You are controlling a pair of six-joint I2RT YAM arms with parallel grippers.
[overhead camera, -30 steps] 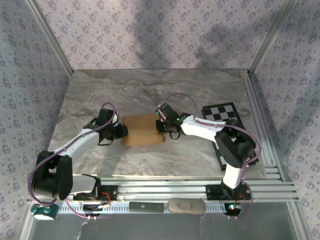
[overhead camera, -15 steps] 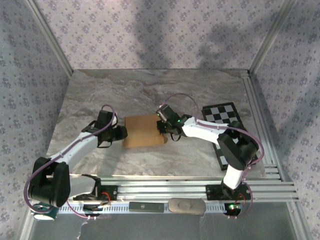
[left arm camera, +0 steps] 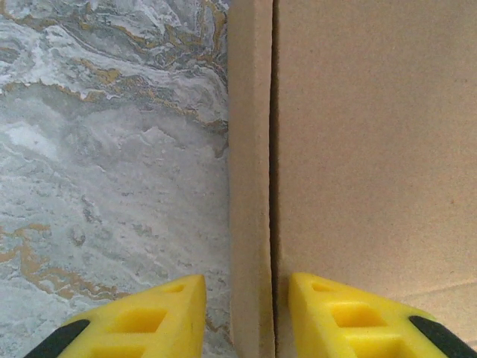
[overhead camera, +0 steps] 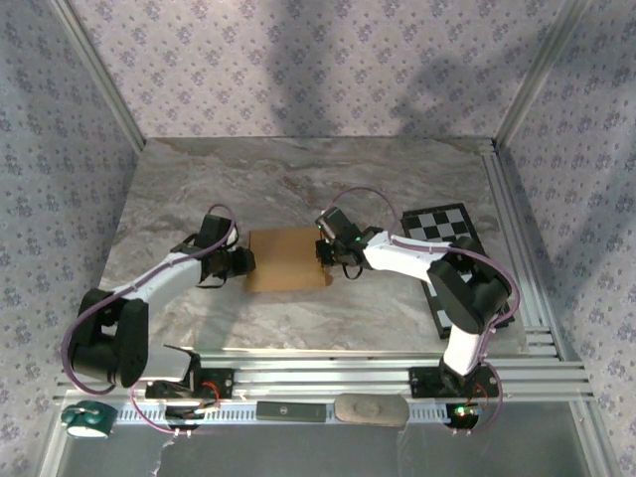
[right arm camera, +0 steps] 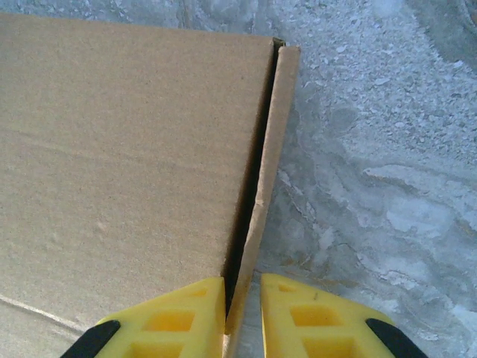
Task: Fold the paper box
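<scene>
The paper box is a tan cardboard piece lying mid-table between my two arms. My left gripper is at its left edge. In the left wrist view the yellow fingers straddle a narrow side flap, with a small gap on each side, so the left gripper stands open. My right gripper is at the box's right edge. In the right wrist view a thin raised side flap runs between the fingertips, and the right gripper is part open around it. The box's main panel lies flat to the left.
A black-and-white checkered board lies at the right, partly under my right arm. Aluminium rails run along the near edge, and a frame post runs along the right side. Patterned walls close in the marble table.
My left arm has shifted slightly while its gripper stays at the box's left edge. The box's near edge looks straighter than a second ago. The right gripper has barely moved.
</scene>
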